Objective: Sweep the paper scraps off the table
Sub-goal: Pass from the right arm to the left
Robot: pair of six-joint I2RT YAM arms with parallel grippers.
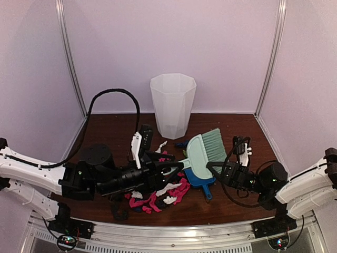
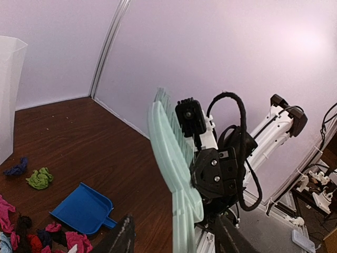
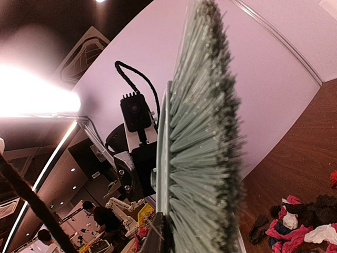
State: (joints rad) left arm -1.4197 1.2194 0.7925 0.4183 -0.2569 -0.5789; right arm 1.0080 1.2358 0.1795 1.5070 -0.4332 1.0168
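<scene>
Desk (image 1: pixel 105 132): dark wood-grain top with a metal rail along the near edge.
Bin (image 1: pixel 172 105): white and faceted, upright at the back centre.
Brush (image 1: pixel 202 153): mint-green, held up right of centre between the two arms, bristles toward the right.
Dustpan (image 1: pixel 197 181): blue, flat on the desk, just right of the scrap pile and partly hidden by the brush from above.
Scraps (image 1: pixel 176 192): mostly heaped at front centre in pink, white, black and red, below the left pincer. A green wad (image 2: pixel 40 178) and a navy one (image 2: pixel 17 167) lie apart, nearer the bin.
Right pincer (image 1: pixel 212 166): clamped tight on the brush.
Left pincer (image 1: pixel 176 169): half spread, one finger on each side of the brush's lower end, with a gap showing.
</scene>
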